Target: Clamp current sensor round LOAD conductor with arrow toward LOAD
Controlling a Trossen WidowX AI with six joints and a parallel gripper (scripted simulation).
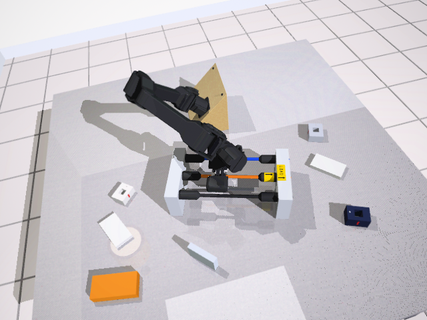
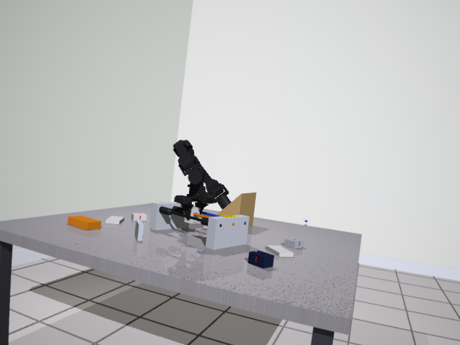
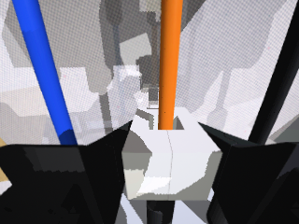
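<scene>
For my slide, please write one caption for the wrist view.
The gripper squeezes the white sensor around the orange conductor, between blue and black ones.

Top view: we look steeply down from above, whole conductor frame (image 1: pixel 284 207) (image 2: pixel 226 233) included. Exterior view: we face frame and walls from beyond table edge, low, farthest back. Wrist view: nearest, we look past fingers along orange conductor (image 1: pixel 243 177) (image 2: pixel 201 215) (image 3: pixel 169 61), shared with top.
</scene>
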